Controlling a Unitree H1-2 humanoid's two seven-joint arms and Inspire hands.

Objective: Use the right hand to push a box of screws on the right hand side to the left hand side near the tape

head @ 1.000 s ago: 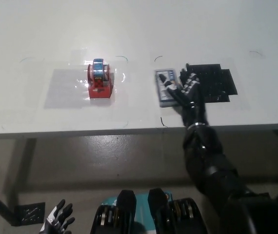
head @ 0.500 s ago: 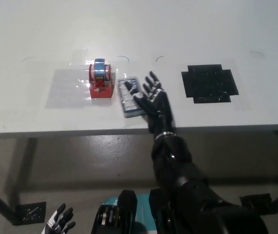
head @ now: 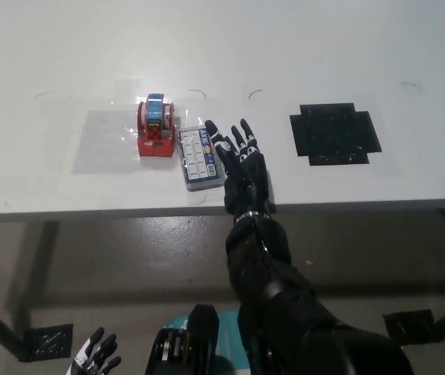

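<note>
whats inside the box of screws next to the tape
The box of screws shows a grid of small compartments through its lid; the contents are too small to make out. The right hand touches its right edge.

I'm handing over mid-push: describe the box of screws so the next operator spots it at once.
On the white table, look just right of the red tape dispenser near the front edge. The box of screws lies flat there, beside the black right hand. It is the only grey, compartmented case; the black mat sits farther right.

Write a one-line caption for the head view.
Black right hand flat against the screw box, now beside the red tape.
</note>
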